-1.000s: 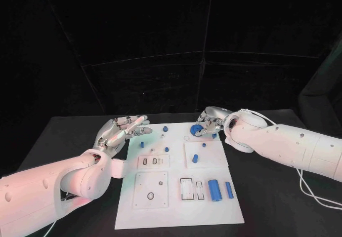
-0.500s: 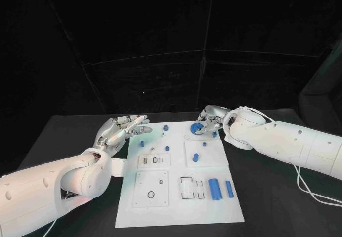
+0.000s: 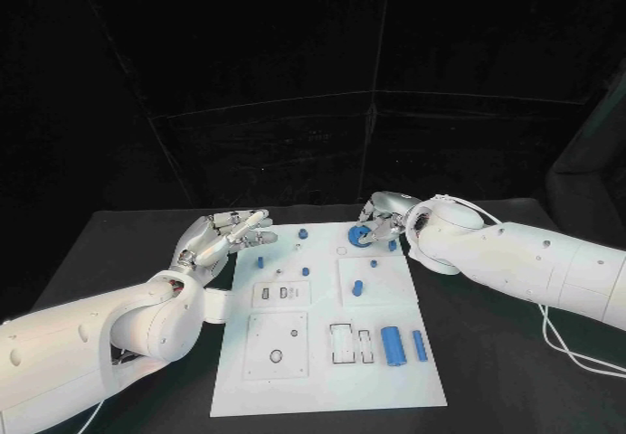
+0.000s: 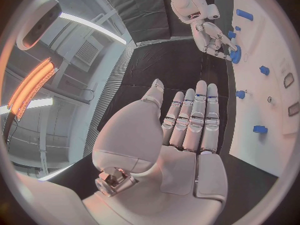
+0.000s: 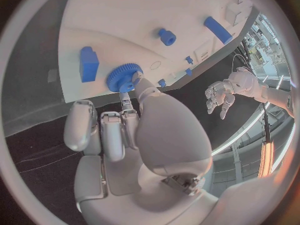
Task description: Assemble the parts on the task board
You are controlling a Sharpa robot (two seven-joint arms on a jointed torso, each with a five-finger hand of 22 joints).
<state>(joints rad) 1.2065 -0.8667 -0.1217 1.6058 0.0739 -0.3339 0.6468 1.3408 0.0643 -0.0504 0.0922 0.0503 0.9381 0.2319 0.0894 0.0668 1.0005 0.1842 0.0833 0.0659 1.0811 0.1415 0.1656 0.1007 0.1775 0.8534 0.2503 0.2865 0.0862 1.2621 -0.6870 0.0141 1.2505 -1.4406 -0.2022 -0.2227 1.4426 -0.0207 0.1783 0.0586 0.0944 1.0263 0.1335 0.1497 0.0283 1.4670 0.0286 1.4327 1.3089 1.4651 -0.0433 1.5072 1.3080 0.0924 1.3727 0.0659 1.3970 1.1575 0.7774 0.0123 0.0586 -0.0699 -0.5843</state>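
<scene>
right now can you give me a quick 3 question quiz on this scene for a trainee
1. True or false: the left hand holds a blue part.
2. Which hand touches the blue gear? A) left B) right C) neither
3. Fill in: the two long blue cylinders lie at the board's near ____ corner, by the robot's own sides.

Key
1. False: its fingers are spread and it holds nothing.
2. B: the right hand's fingertips rest on the gear at the board's far edge.
3. Right.
</scene>
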